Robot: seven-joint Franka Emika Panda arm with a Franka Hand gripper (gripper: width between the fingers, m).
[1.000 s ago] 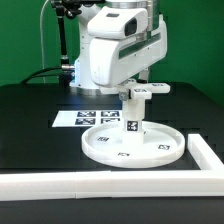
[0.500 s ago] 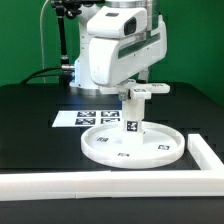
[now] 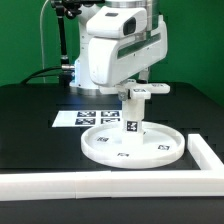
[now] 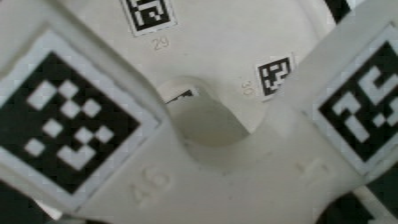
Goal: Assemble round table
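Nothing has moved since the earlier frames; arm, hand and parts read as before. You have the black counter carrying everything, edged in front by the long white border rail. Over the centre hangs the white robot arm. On the counter lies the large white rimmed round plastic disc, flat, just in front of the marker board. At its middle the short white cylindrical post stands upright. On the post's top sits the small white cross-shaped piece, level; its tagged arms fill your wrist view. Directly above it is the hand. It is about half open, but you cannot tell whether it grips.
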